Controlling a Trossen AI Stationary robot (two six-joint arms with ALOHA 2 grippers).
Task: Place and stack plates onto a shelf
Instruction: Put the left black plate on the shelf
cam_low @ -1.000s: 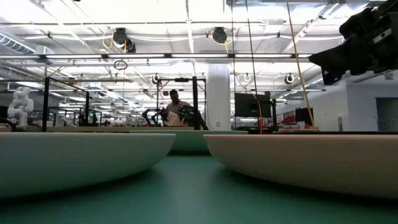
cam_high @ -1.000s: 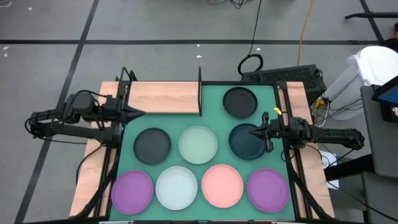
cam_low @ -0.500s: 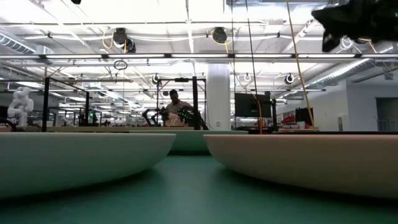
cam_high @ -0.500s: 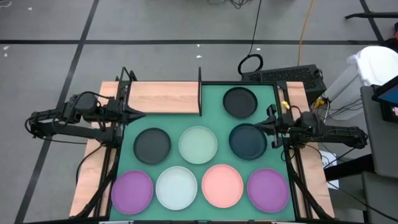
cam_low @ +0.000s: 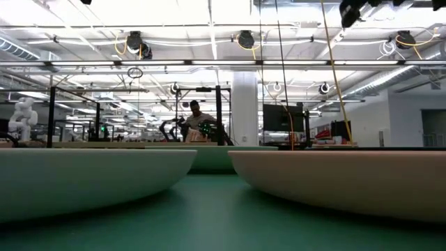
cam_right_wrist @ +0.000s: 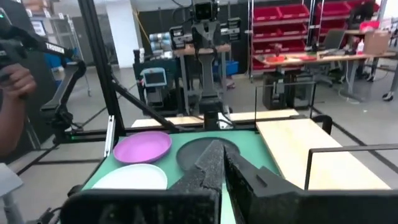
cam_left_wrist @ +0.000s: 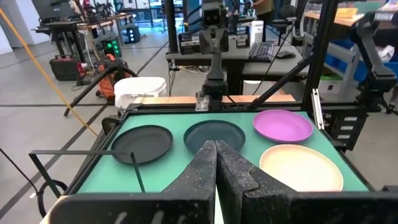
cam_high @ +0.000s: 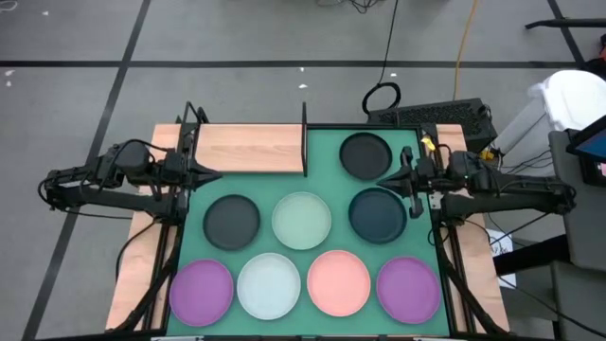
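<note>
High view: left end effector (cam_high: 210,172) closed, empty, beside bare light wooden black-framed shelf (cam_high: 248,149); eight round plastic plates (cam_high: 302,220) laid singly on green mat (cam_high: 320,152), apparently for picking; right end effector (cam_high: 386,179) closed, empty, between two dark plates.

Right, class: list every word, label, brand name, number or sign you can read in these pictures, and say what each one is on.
None can be read.
The plates, the shelf and the green mat carry no print.
Both grippers, left and right, show no label.
Light marks on the dark bar in the right wrist view: too blurred to read.
Screens and bins in the room behind: too small to read.
</note>
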